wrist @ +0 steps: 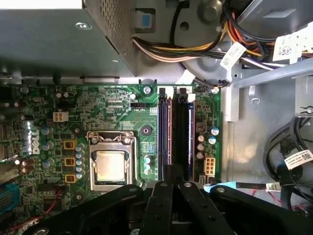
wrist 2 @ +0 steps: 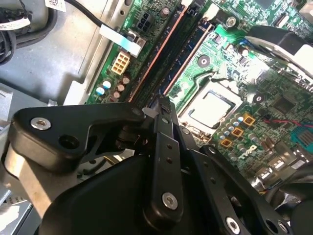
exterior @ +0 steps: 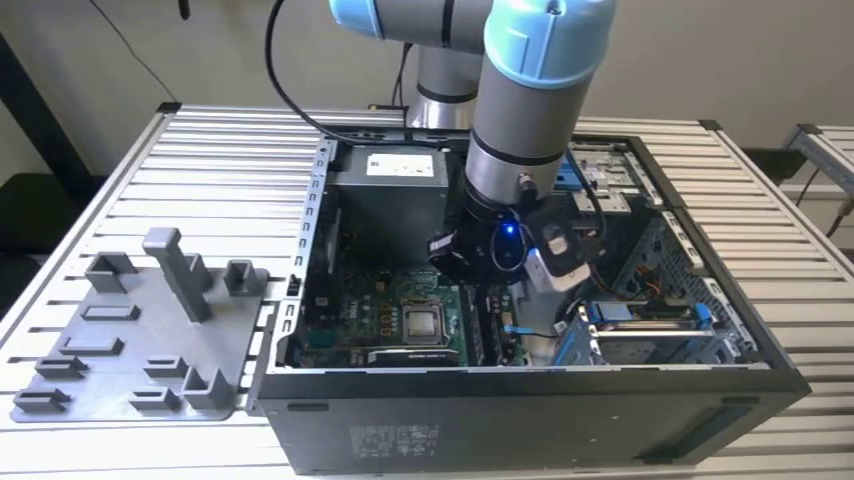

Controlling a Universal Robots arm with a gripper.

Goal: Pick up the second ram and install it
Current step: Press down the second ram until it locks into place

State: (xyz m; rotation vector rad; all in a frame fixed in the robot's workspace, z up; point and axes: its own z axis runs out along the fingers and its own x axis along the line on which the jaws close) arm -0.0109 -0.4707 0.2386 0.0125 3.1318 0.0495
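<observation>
One arm (exterior: 527, 120) reaches down into one open computer case (exterior: 534, 400); the case lies on a slatted table (exterior: 227, 150); one grey holder tray (exterior: 80, 345) with upright posts lies beside the case, at the exterior view's left.

Inside the case there is one green motherboard (wrist: 122, 107) with one processor (wrist: 110, 164) in its socket; one grey power supply box (wrist: 49, 34) sits at the far side, and a bundle of coloured cables (wrist: 195, 49) comes out next to it. The memory slots lie side by side in one row just beside the processor; two of them show blue (wrist: 162, 132), the others look dark; the exact number I cannot tell.

The second ram (wrist: 182, 132) is a long dark stick that stands on its edge in the dark slots; its long axis runs along the slots, from the near side of the case toward the far side with the power supply; in the second wrist view the second ram (wrist 2: 164, 49) stretches away from the fingertip as a dark band with a reddish edge.

The one gripper (wrist: 171, 171) hangs over about the middle of this stick; its two black fingers (wrist: 164, 196) are drawn together, the tips meeting; if the tips already touch the stick, I cannot tell.
</observation>
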